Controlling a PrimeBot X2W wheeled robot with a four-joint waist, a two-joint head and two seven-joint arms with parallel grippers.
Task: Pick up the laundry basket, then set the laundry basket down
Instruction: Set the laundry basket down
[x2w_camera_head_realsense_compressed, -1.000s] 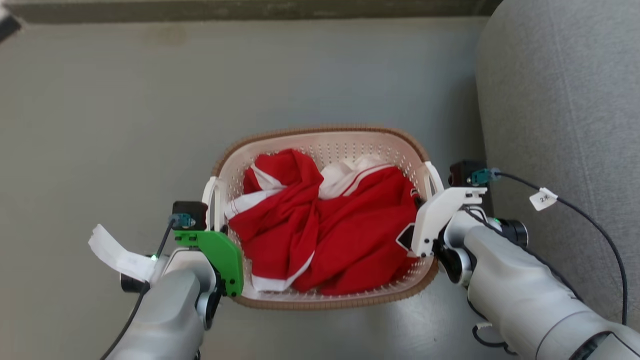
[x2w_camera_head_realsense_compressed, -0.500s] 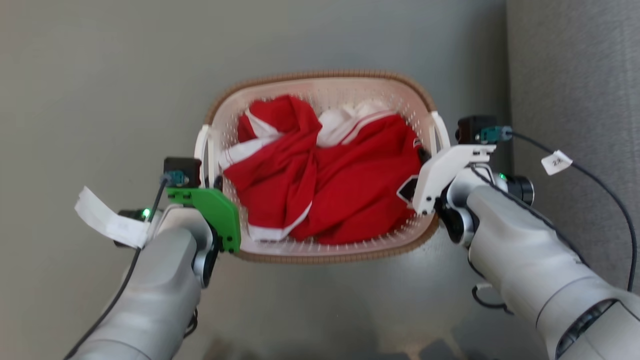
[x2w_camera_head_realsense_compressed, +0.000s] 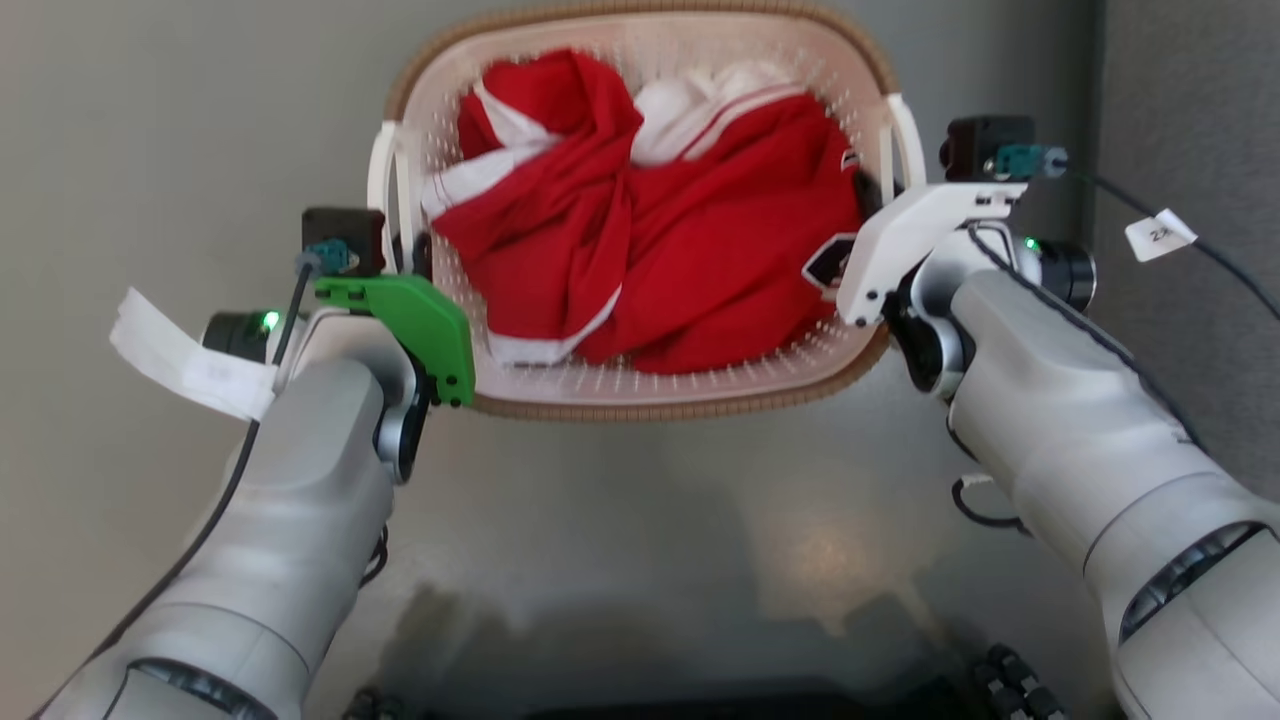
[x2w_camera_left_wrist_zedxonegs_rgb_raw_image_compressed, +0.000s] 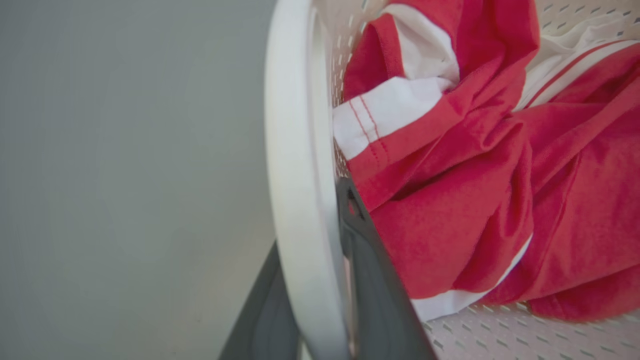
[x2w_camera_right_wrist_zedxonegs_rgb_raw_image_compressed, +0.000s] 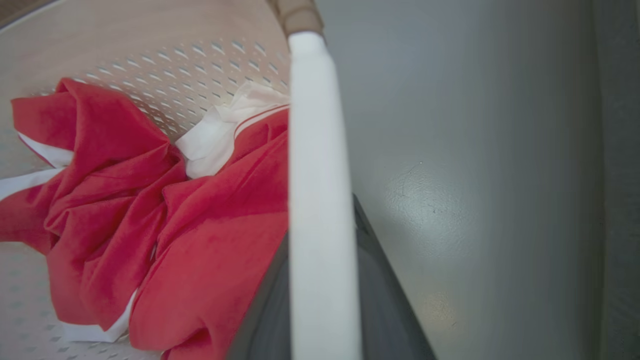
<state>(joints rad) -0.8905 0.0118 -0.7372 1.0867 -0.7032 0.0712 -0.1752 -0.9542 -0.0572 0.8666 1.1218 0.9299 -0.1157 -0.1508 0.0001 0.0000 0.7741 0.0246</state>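
Note:
The laundry basket (x2w_camera_head_realsense_compressed: 640, 402) is cream-white and perforated with a brown woven-look rim, and red-and-white clothing (x2w_camera_head_realsense_compressed: 680, 240) lies bunched inside it. It sits at the top centre of the head view, between my two arms. My left gripper (x2w_camera_head_realsense_compressed: 415, 255) is shut on the basket's white left handle (x2w_camera_left_wrist_zedxonegs_rgb_raw_image_compressed: 300, 200), one dark finger (x2w_camera_left_wrist_zedxonegs_rgb_raw_image_compressed: 372, 285) inside the basket and one outside. My right gripper (x2w_camera_head_realsense_compressed: 868, 195) is shut on the white right handle (x2w_camera_right_wrist_zedxonegs_rgb_raw_image_compressed: 320, 200), with dark fingers (x2w_camera_right_wrist_zedxonegs_rgb_raw_image_compressed: 382, 285) on either side of it.
A grey upholstered piece of furniture (x2w_camera_head_realsense_compressed: 1190, 100) stands close along the right, just beyond my right wrist and its tagged cable (x2w_camera_head_realsense_compressed: 1158, 232). Grey floor (x2w_camera_head_realsense_compressed: 150, 120) lies all around the basket. My dark base (x2w_camera_head_realsense_compressed: 700, 705) shows at the bottom edge.
The basket and both grippers on its handles have risen up the head view, and the basket looks larger. The background has shifted too, so the camera has moved.

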